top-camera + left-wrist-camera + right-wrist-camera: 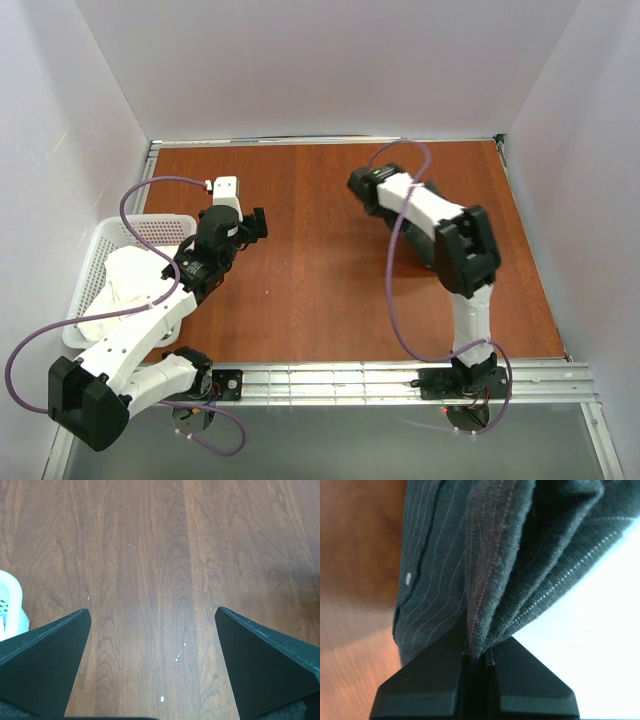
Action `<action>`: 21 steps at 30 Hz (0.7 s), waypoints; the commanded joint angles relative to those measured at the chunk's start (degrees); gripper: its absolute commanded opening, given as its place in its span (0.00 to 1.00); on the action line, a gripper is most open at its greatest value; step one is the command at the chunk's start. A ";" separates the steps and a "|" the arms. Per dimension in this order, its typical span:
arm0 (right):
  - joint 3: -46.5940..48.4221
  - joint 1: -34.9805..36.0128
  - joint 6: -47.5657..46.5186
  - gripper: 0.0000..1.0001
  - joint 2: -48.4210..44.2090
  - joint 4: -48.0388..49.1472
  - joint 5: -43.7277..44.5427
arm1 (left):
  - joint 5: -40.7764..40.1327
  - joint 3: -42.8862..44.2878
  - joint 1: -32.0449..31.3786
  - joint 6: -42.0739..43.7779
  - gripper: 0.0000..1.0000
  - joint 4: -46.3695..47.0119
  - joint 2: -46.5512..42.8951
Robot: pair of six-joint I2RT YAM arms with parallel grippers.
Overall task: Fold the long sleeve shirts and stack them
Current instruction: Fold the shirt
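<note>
Our right gripper (477, 652) was shut tight on the long sleeve shirt (510, 555), its two black fingers pinched on a bunched edge with several layers gathered between them. From that pinch the dark charcoal cloth fanned away from the wrist in folds, its fine pale pinstripes running along them. A small pale button (408, 577) sat beside a stitched seam on the left of the fabric. The brown table (355, 580) showed blurred to the left of the shirt, and a bright white area lay to its right. From above, the right arm reached over the middle-right of the table, and we could not make the shirt out clearly beneath it.

Our left gripper (153, 610) stood wide and held nothing, with only bare wood grain between its fingers (50, 655). It hung over the left part of the table (320, 290), well apart from the right one. Just left of it sat a white basket (100, 250) at the table's left edge, holding a pale bundle (130, 285) whose kind we could not tell.
</note>
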 commanded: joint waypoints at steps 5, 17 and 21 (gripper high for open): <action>-1.48 14.09 11.67 0.01 13.28 -5.57 6.31 | -3.93 -0.67 0.45 0.28 0.95 -0.11 -1.75; 6.61 23.68 15.18 0.01 21.10 -5.48 -4.67 | -5.07 -0.84 0.54 0.37 0.95 -0.11 -1.84; 9.94 25.52 15.62 0.07 22.07 -5.57 -7.57 | -5.16 -0.84 0.54 0.37 0.95 -0.11 -1.92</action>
